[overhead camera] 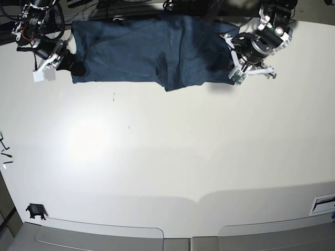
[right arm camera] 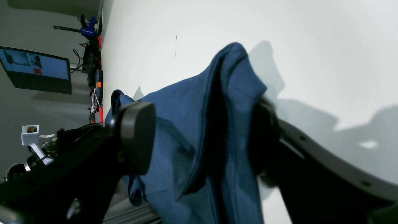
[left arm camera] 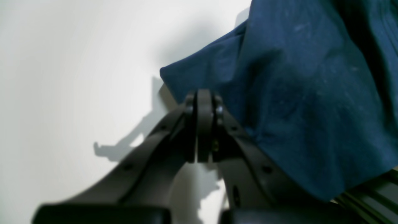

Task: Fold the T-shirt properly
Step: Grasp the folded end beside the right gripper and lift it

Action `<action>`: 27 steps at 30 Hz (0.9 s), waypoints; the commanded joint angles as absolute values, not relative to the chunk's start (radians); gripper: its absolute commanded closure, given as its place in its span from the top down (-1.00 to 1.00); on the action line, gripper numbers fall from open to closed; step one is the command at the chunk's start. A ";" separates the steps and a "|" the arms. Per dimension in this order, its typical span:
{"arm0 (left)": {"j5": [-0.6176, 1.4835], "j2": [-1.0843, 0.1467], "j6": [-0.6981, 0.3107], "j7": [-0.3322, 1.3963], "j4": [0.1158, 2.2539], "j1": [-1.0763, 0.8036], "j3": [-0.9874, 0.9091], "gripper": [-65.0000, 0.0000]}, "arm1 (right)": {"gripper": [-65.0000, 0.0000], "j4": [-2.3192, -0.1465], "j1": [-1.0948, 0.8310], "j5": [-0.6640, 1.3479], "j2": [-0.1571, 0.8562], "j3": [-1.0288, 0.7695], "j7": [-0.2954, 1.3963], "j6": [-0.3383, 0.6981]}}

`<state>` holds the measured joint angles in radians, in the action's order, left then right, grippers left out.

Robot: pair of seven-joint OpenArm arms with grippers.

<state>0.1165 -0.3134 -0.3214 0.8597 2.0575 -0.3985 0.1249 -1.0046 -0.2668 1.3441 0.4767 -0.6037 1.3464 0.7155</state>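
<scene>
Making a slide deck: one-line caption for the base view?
Two arms flank a navy T-shirt stretched along the white table's far edge.

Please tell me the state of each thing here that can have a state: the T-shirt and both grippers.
T-shirt: stretched wide along the table's far edge, creased in the middle, not neatly folded.
Left gripper: jaws shut on the cloth's edge, near its corner.
Right gripper: jaws open, with a bunch of cloth between them.
Monitor: switched on.

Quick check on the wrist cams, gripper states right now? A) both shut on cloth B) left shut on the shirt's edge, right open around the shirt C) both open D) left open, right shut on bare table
B: in the left wrist view the left gripper has its pads pressed together on the T-shirt's edge, cloth pinched between them; the right gripper stands wide open with cloth in the gap.
</scene>
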 commanded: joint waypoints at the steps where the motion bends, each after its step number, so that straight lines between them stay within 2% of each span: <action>1: 0.125 -0.319 -0.321 0.835 2.077 -0.396 0.124 -1.00 | 0.36 -1.003 -0.283 1.267 0.482 -0.595 1.396 0.698; 3: 0.125 -0.319 -0.321 0.836 2.077 -0.396 0.124 -1.00 | 0.35 -1.003 -0.283 1.267 0.482 -0.595 1.396 0.698; 5: 0.125 -0.319 -0.321 0.836 2.077 -0.396 0.124 -1.00 | 0.24 -1.003 -0.283 1.267 0.482 -0.595 1.396 0.698; 7: 0.125 -0.319 -0.321 0.836 2.077 -0.396 0.124 -1.00 | -0.08 -1.003 -0.283 1.267 0.482 -0.595 1.396 0.698; 11: 0.125 -0.319 -0.321 0.836 2.077 -0.396 0.124 -1.00 | -0.94 -1.003 -0.282 1.267 0.482 -0.595 1.396 0.698; 12: 0.125 -0.319 -0.321 0.836 2.077 -0.396 0.124 -1.00 | -1.00 -1.003 -0.282 1.267 0.482 -0.595 1.396 0.698; 19: 0.125 -0.319 -0.321 0.837 2.077 -0.396 0.124 -1.00 | -1.00 -1.008 -0.277 1.278 0.482 -0.595 1.396 0.698; 24: 0.125 -0.319 -0.239 0.862 2.077 -0.397 0.124 -1.00 | -1.00 -1.041 -0.278 1.473 0.482 -0.595 1.396 0.698; 27: 0.125 -0.319 -0.235 0.871 2.077 -0.399 0.124 -1.00 | -1.00 -1.078 -0.278 1.484 0.482 -0.595 1.396 0.698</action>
